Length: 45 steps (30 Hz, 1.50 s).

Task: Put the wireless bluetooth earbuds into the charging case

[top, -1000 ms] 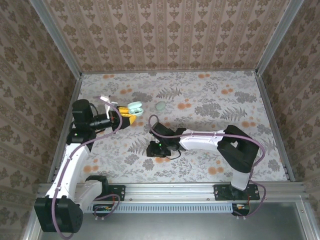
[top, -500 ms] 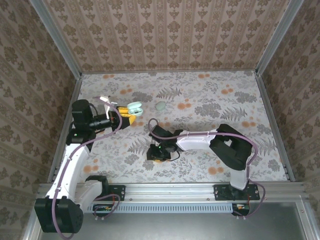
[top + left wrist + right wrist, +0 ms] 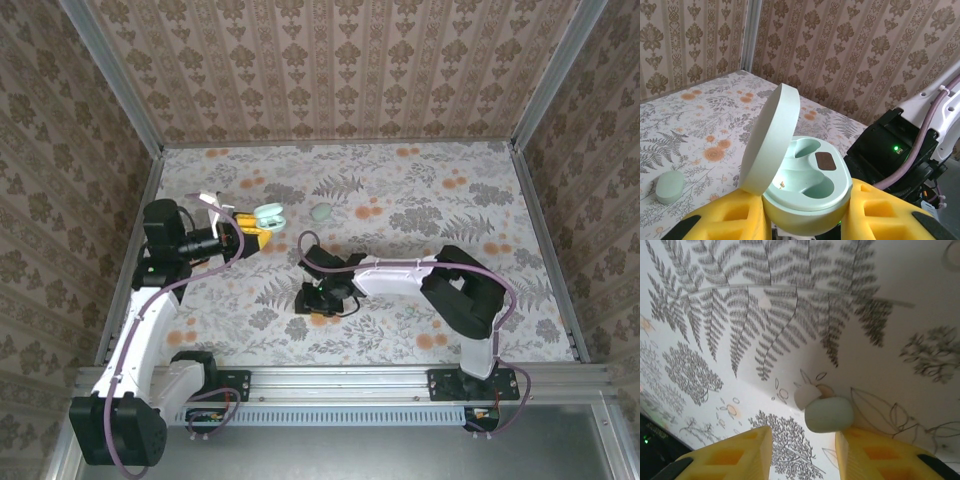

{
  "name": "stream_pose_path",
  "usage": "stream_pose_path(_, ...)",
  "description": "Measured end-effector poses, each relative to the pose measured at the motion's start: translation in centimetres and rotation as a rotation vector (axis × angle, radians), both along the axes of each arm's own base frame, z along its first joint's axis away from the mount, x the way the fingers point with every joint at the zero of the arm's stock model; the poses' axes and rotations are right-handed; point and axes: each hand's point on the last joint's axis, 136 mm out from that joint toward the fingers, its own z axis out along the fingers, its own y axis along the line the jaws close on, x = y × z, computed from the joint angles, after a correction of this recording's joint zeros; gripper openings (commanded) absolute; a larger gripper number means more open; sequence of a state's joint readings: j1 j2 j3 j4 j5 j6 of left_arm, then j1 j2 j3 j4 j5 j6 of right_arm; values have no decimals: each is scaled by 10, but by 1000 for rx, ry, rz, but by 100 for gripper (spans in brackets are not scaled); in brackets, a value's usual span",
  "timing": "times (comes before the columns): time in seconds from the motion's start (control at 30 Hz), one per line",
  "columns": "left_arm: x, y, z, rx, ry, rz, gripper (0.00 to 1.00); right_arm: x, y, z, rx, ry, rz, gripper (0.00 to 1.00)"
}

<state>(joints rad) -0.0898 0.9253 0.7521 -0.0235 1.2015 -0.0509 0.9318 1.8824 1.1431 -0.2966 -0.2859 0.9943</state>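
Two roles.
Left gripper (image 3: 807, 222): clenched on open pale mint-green plastic clamshell charging case (image 3: 807, 187), likely presenting its wells.
Right gripper (image 3: 802, 455): unclenched, astride mint-green earbud (image 3: 829, 414).

Held clear of the floral desk (image 3: 420, 200), the small pale mint-green, pebble-shaped plastic charging case (image 3: 807, 192) is clamped at its base between the yellow foam pads (image 3: 735, 220) of the left hand (image 3: 805, 222). Its round lid (image 3: 772, 137) is tipped up on the hinge, baring two moulded wells and a dark rectangular patch. One small mint-green rounded object (image 3: 670, 186) lies on the desk near the case. A mint-green earbud with a white tip (image 3: 829, 414) rests on the desk nearer the front, against one pad of the right hand (image 3: 804, 440), whose pads stand apart.
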Motion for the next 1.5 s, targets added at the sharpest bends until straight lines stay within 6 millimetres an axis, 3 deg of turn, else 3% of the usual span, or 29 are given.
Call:
stream_pose_path(0.37,0,0,0,0,0,0,6,10,1,5,-7,-41,-5,38)
stream_pose_path(0.93,0,0,-1,0,1,0,6,22,1,-7,-52,-23,-26,33)
stream_pose_path(1.5,-1,0,1,1,-7,0,7,18,0,-9,-103,-39,23,26)
